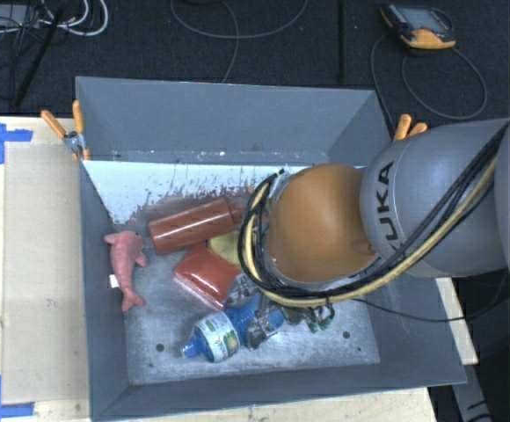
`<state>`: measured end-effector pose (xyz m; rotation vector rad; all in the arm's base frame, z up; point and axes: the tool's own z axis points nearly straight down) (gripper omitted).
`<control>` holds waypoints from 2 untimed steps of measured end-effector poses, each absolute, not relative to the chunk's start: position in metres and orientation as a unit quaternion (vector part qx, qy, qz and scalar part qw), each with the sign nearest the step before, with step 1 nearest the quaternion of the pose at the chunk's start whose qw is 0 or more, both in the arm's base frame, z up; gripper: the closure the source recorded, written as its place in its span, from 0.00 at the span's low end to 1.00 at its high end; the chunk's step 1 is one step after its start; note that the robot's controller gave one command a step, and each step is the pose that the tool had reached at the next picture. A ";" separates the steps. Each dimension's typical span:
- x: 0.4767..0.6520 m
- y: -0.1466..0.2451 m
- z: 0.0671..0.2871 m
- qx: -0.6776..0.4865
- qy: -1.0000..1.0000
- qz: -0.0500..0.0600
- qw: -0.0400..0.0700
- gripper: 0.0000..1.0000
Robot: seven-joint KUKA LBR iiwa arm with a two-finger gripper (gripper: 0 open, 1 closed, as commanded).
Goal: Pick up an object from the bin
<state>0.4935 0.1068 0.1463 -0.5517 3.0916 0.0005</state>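
Where the arm comes in: from 3 o'clock, its orange cover (316, 227) and looped cables (253, 236) above the middle of the bin (229, 121).
Gripper (262, 322): low beneath the cover, toward 6 o'clock of the bin floor, at the blue end of a bottle.
Grip: cannot tell whether open or closed, or whether anything is held.
Bottle (213, 339): blue and white with a green label, on its side at 6 o'clock.
Red packet (207, 272): flat, near the gripper at its 10 o'clock.
Red-brown cylinder (193, 221): lying toward 11 o'clock, near the back wall.
Pink toy fish (125, 266): at 9 o'clock, well apart from the gripper.
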 end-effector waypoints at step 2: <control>0.492 0.107 0.162 -0.175 0.985 0.000 -0.002 1.00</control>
